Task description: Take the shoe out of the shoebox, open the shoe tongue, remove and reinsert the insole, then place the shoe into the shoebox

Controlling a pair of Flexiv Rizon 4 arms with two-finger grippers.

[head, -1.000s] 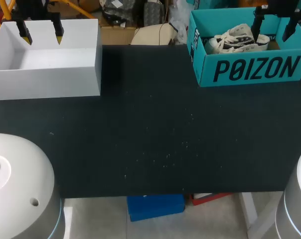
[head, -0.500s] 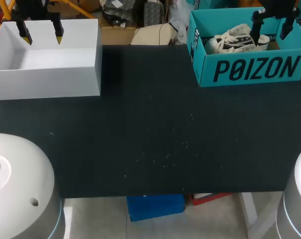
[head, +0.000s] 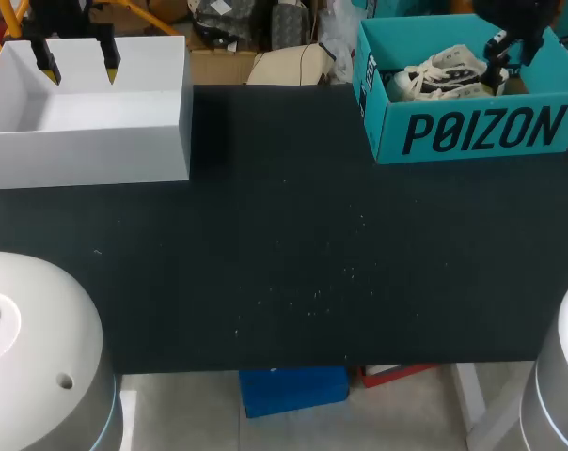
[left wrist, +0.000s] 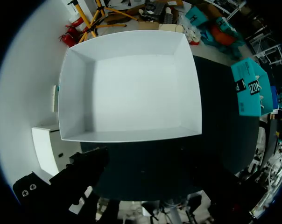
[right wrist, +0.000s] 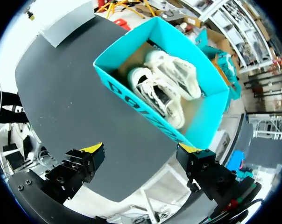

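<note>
Shoe (head: pixel 449 75), white and laced, lies in the teal shoebox (head: pixel 389 141) at the table's far right corner, long axis along the box's length; my right gripper (right wrist: pixel 141 149) hangs above it, jaws spread and empty, clearly the nearer; my left gripper (head: pixel 78 68), also spread, hangs over the white box (head: pixel 124 150) at the far left corner; large dark lettering marks the shoebox's front wall.
</note>
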